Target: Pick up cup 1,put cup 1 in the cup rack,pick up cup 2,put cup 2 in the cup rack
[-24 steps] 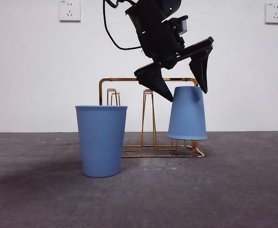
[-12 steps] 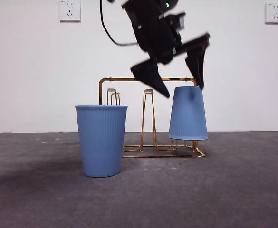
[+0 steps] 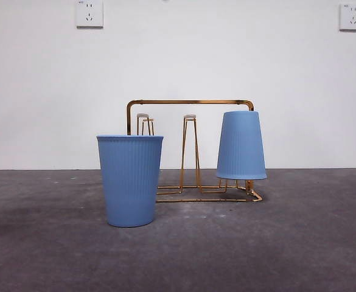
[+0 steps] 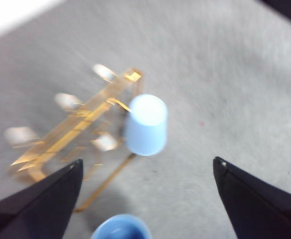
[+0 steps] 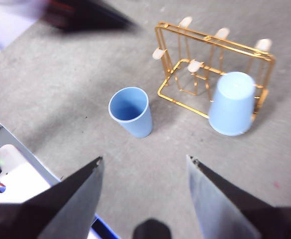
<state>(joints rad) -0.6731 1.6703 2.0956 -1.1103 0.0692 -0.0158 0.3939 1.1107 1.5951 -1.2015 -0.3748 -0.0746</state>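
On the grey tabletop, cup 2 stands upright and open-mouthed, just in front of the cup rack, while cup 1 already sits upside down on a peg at one end. Looks like thin ribbed plastic to me, so probably light and a bit squishy; I'd pinch it across the rim or upper wall, gently. Left tool is high above with jaws spread wide and empty, and right tool is the same: open, holding nothing.
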